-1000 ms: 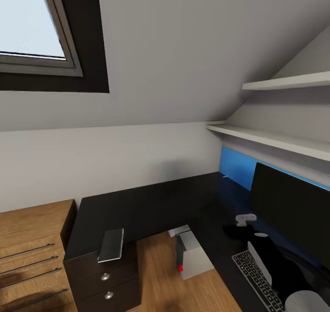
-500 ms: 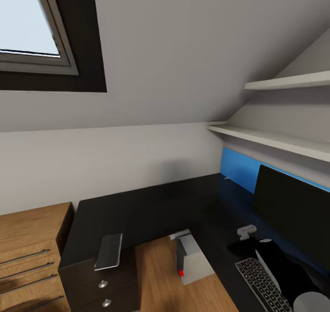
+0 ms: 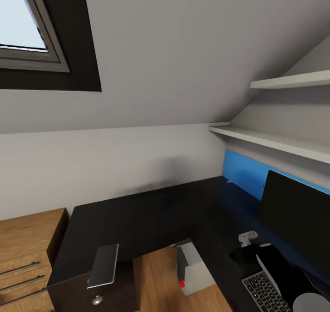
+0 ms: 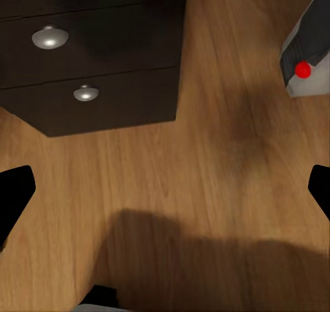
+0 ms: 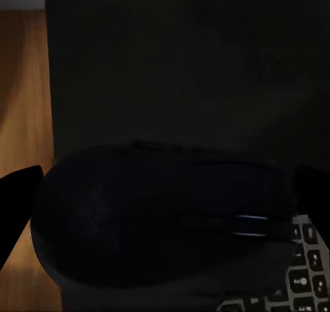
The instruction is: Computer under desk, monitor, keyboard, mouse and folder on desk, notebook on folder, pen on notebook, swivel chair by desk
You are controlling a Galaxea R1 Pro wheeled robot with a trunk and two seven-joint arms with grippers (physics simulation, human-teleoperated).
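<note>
While the right gripper (image 5: 165, 209) was seen with its two dark fingertips (image 5: 17, 195) spread wide at either side of one mouse (image 5: 165, 219), whether the mouse was actually clamped could not be told. One keyboard (image 3: 270, 293) was seen just beside the mouse on the desk (image 3: 146, 211), with one monitor (image 3: 295, 211) behind. The left gripper (image 4: 165, 188) was held wide open and empty above the wood floor (image 4: 206, 188), near two silver drawer knobs (image 4: 49, 37) and one computer (image 3: 195, 268).
</note>
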